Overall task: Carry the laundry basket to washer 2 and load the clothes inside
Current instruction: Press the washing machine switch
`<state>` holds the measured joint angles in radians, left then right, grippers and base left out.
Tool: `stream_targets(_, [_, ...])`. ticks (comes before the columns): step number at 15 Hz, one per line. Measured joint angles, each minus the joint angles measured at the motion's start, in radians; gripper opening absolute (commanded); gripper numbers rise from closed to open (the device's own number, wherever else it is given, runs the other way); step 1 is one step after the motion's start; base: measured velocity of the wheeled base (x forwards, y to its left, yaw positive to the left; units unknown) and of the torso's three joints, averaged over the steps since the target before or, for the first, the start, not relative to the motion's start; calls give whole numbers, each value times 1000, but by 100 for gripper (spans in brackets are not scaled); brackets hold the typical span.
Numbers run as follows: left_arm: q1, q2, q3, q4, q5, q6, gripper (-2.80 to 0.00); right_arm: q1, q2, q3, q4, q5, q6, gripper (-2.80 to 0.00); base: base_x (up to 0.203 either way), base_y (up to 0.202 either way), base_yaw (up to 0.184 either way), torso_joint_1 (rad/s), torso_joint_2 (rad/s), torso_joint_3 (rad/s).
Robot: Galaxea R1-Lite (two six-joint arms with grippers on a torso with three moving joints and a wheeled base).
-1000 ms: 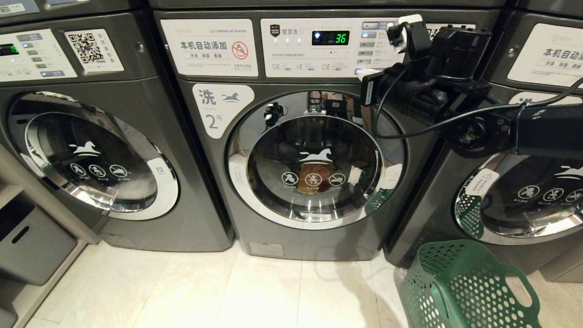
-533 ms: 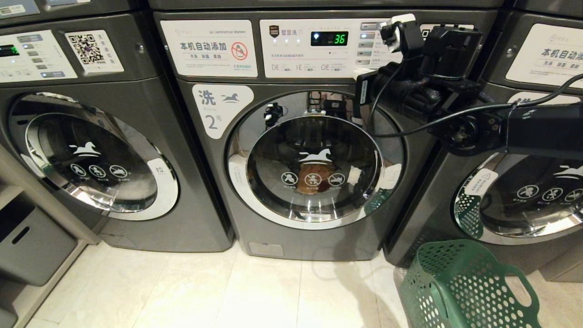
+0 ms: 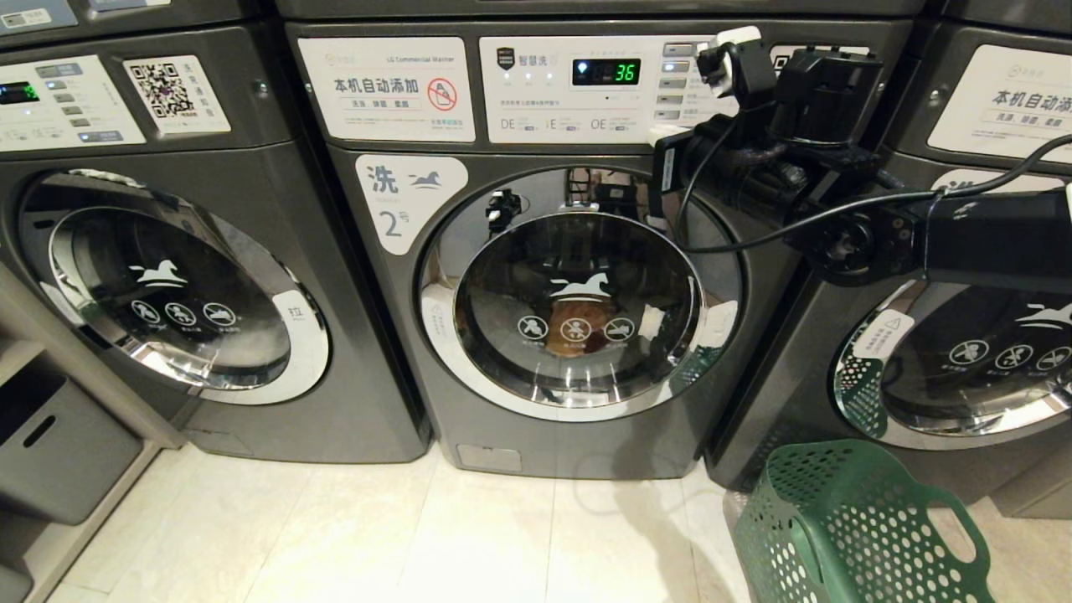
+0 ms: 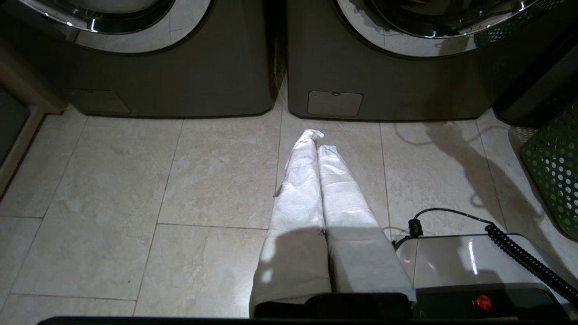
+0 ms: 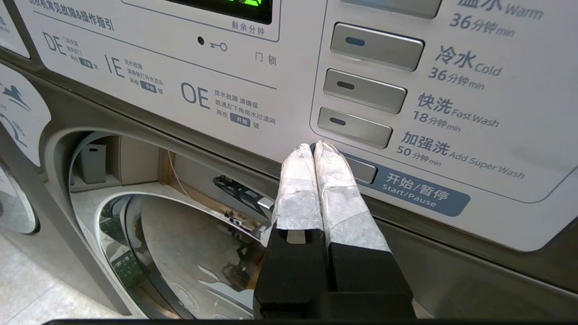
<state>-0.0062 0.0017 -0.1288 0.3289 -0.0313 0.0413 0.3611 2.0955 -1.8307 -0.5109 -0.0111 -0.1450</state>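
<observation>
So the loading part looks basically done. Going left to right: there's a grey washer (image 3: 193,276) on the left with its door closed, then washer 2 (image 3: 578,301) in the middle, door closed too, with something brownish showing through the glass, and its display (image 3: 605,71) lit up with a time. Third grey washer (image 3: 963,352) sits on the right edge.

The left tool (image 4: 318,146) hangs low over the floor, tips pressed together, holding nothing. The right tool (image 5: 314,151) is also pressed together and empty, tips right at the Start/Pause button (image 5: 361,171) on the panel. I'd guess starting the cycle is all that's left.

The laundry basket (image 3: 854,528) is on the floor near washer 2's right front corner, and it looks empty from what I can see.

Count: three washers, one basket, two tools.
</observation>
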Motion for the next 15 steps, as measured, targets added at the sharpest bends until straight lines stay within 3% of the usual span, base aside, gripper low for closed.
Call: stream_targets(15, [0,0,0,0,0,0,-280,-20,-80,114,-3,-3,0,-280,0,0,0,0,0,0])
